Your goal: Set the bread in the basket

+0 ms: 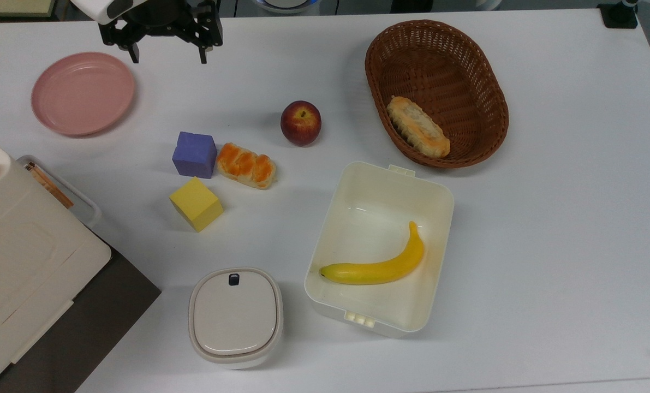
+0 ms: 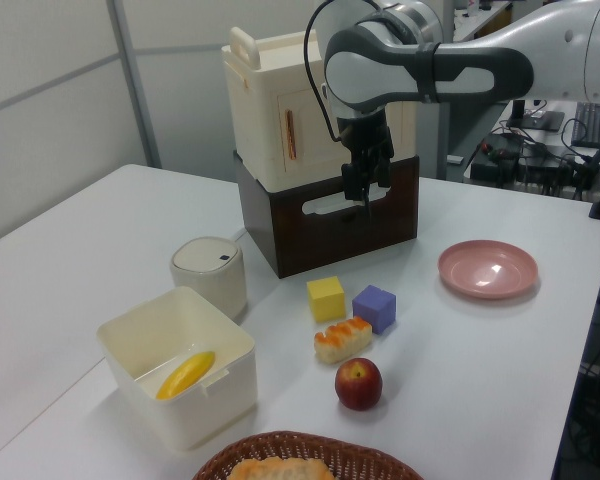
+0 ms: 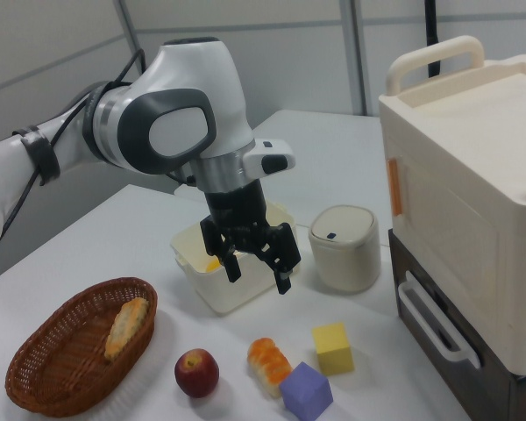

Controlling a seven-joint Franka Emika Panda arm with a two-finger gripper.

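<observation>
The black two-finger gripper [image 1: 167, 54] hangs in the air with its fingers spread wide and nothing between them, above bare white table [image 1: 548, 218] just beside the round pink plate [image 1: 83, 93] in the top view. In the right view the gripper [image 3: 256, 273] is clearly well above the tabletop.

The task's thing, the short plump bread roll with a glossy orange-golden top and pale sides [image 1: 246, 165], lies on the table nearer the middle, apart from the gripper. Its one end touches or almost touches the purple foam cube [image 1: 194, 154], and the yellow foam cube [image 1: 196, 203] sits just beside, while the red apple [image 1: 300, 122] stands near its other end.

That crowding is the main risk, I judge: a finger coming down on the purple-cube side could land on the cube or push it, twisting the roll out of the grasp. Closing across the roll's short width looks safer.

The dark reddish-brown oval wicker basket [image 1: 439, 49] lies well apart, past the apple, and already holds a longer, flatter pale bread with brown edges [image 1: 417, 126]. A low carry could strike the apple or catch the braided rim. The cream rectangular plastic box [image 1: 436, 191] with the yellow banana [image 1: 379, 266] stands near the basket and could be mistaken for the target.
</observation>
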